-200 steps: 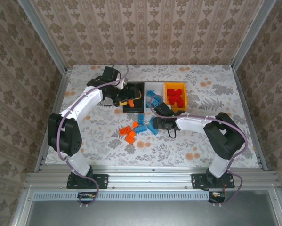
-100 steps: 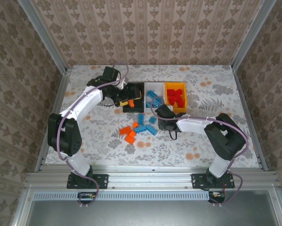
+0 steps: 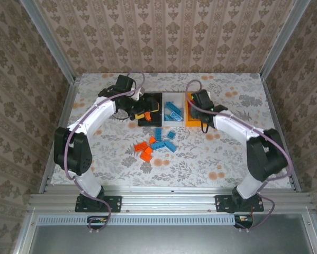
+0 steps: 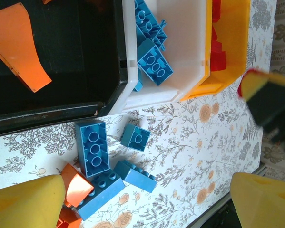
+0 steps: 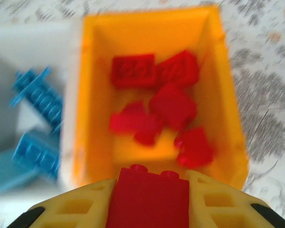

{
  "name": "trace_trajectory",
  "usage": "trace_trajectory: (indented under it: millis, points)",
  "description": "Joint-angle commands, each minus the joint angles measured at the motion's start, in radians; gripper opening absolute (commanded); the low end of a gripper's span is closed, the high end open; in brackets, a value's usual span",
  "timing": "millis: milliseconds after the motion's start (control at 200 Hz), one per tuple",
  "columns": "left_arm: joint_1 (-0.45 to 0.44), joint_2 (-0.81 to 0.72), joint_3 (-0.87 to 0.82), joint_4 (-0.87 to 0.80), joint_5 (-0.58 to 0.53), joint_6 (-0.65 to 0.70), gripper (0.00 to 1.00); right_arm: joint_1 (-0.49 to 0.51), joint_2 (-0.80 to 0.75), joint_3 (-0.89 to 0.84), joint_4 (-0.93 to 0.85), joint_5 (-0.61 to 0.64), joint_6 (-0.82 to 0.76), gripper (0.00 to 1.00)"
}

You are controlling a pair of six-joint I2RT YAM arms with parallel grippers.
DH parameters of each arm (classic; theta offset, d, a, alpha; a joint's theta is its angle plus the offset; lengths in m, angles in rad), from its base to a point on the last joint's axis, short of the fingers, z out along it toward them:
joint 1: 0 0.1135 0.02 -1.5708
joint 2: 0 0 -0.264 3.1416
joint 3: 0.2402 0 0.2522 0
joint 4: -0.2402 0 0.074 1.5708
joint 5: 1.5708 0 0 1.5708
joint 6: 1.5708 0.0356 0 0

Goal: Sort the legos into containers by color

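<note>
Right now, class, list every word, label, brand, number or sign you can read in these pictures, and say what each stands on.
No readable text anywhere.
The black bin, white bin and yellow-orange bin show no labels.
Stud tops on the blue brick show no legible lettering.
The red brick held in the right end effector is too blurred to read.
</note>
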Motion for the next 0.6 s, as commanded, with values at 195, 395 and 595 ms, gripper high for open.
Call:
trace_trajectory:
  millis: [195,395,595]
  points:
    - [-0.005,0.028,0.013,-0.008,0.009,0.011,0.92,-0.059,0.195,0.23,-0.13,-0.038,-0.087,0.55]
    - [-0.001,0.029,0.017,-0.009,0.013,0.014,0.92,-0.039,0.049,0.176,-0.111,-0.007,-0.097,0.62]
    - [-0.007,0.017,0.05,-0.078,-0.086,0.062,0.92,0.089,-0.245,-0.078,0.0,0.003,-0.025,0.65]
